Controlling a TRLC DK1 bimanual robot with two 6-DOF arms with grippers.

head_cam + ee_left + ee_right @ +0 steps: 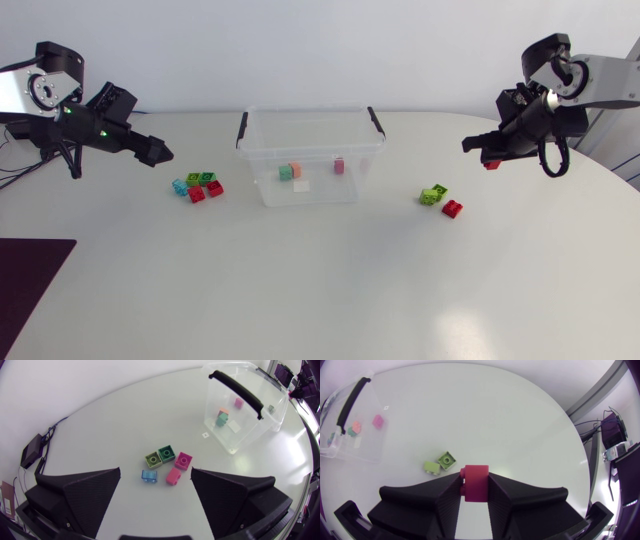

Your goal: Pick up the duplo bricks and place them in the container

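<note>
The container [360,182] is a clear, thin-walled plastic tub with rounded corners and a black clip handle at each end; it stands open near the middle of the tabletop's [320,290] far edge; on its floor lie a teal brick [286,172] touching an orange brick [296,170], a pink brick [339,165] and a pale whitish piece [301,185].

Between the tub and the tabletop's left edge sits a tight cluster of studded, glossy blocks: a blue brick [180,186], a light green brick [193,178], a dark green brick [207,178] and two red bricks [196,194] on the near side; the left claw [156,469] hangs above the tabletop just left of this cluster, its matte wedge fingers spread wide apart with nothing between them.

Toward the right edge two lime bricks [433,195] touch each other, and a red block [452,208] lies just beside them on the near side.

The right claw [480,148] hangs above the tabletop near its right edge, its fingers clamped from both sides on a held red brick [476,482], a studded squarish block raised clear of the white, matte tabletop; the lime pair lies ahead of it.
</note>
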